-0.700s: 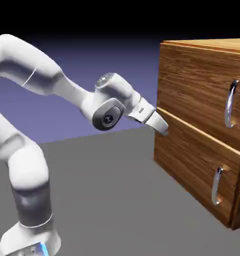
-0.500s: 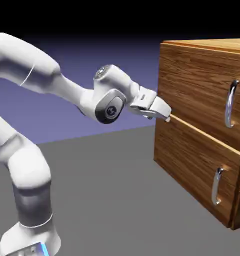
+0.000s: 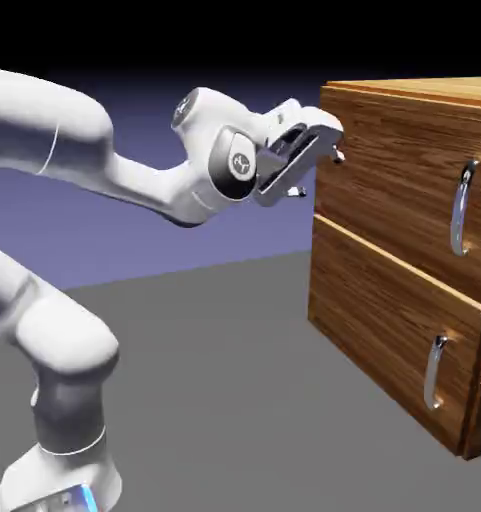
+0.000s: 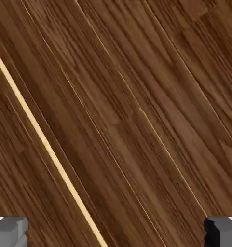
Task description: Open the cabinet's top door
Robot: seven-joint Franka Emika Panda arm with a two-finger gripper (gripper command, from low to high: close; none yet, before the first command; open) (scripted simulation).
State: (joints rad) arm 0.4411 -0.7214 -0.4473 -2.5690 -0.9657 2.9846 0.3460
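The cabinet (image 3: 424, 92) of brown wood stands at the exterior view's right. Its top door (image 3: 389, 180) carries a long curved silver handle (image 3: 463, 208) near its right edge. My gripper (image 3: 322, 165) hovers at the door's upper left corner, far from the handle, pointing at the wood. In the hand view the door's grain (image 4: 137, 96) fills the picture, crossed by a pale diagonal seam (image 4: 45, 144). Both grey fingertips (image 4: 9, 231) sit wide apart at the bottom corners. The gripper (image 4: 116, 234) is open with nothing between its fingers.
Below the top door is a second panel (image 3: 379, 325) with a shorter silver handle (image 3: 436, 372). The grey table (image 3: 214, 400) stretches in front of the cabinet. My white arm (image 3: 74, 130) arches in from the left.
The hand has risen from the seam between the two panels to the top door's upper left corner and has rolled. The fingers have stayed open.
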